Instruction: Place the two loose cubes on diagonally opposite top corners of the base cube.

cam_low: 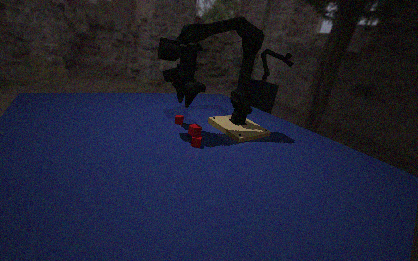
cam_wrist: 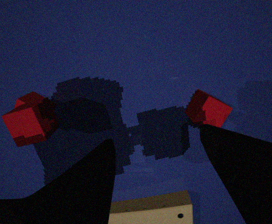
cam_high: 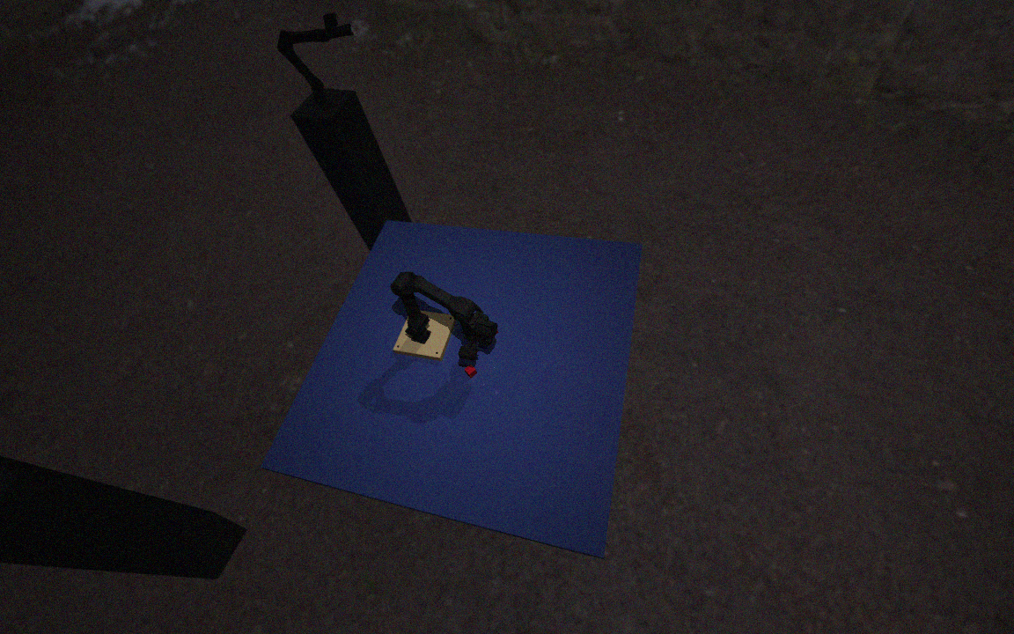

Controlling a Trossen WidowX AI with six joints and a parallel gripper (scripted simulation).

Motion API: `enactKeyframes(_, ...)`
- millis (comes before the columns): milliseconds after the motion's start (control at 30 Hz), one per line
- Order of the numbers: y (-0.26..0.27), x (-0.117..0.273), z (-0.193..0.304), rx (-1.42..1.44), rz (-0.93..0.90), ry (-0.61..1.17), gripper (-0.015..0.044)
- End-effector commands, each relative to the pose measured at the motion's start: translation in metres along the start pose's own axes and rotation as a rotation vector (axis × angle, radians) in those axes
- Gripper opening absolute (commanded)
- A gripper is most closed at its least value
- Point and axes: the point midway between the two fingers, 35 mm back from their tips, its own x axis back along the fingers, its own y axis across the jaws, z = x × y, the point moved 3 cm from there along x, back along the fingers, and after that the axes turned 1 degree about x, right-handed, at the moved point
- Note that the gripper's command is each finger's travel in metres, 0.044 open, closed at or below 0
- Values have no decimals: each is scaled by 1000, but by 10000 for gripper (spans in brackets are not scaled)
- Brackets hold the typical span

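Note:
The base cube (cam_low: 196,143) (cam_wrist: 23,100) is red and sits on the blue table. One red loose cube (cam_low: 194,131) (cam_wrist: 25,122) rests on top of it, offset toward one corner and looking about level. The other red loose cube (cam_high: 469,370) (cam_low: 179,120) (cam_wrist: 218,109) lies on the table away from the stack. My gripper (cam_low: 183,104) (cam_wrist: 157,139) is open and empty, above the table near this lone cube. In the wrist view that cube shows just past the right fingertip, and the stack is at the far left. The stack is hidden in the top view.
The arm stands on a pale wooden plate (cam_high: 422,348) (cam_low: 226,126) (cam_wrist: 151,216) beside the cubes. The blue table (cam_high: 542,441) (cam_low: 106,194) carries everything. Dark pedestals (cam_high: 353,158) (cam_high: 93,512) stand off the table, one with another arm on it.

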Motion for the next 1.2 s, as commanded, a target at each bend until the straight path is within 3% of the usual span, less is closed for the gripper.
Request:
enactKeyframes(0,-13,6,3,179,3,-7,265)
enactKeyframes(600,-66,20,27,957,9,-3,265)
enactKeyframes(867,-68,19,28,985,9,-3,265)
enactKeyframes(1167,-68,-40,27,985,9,-3,265)
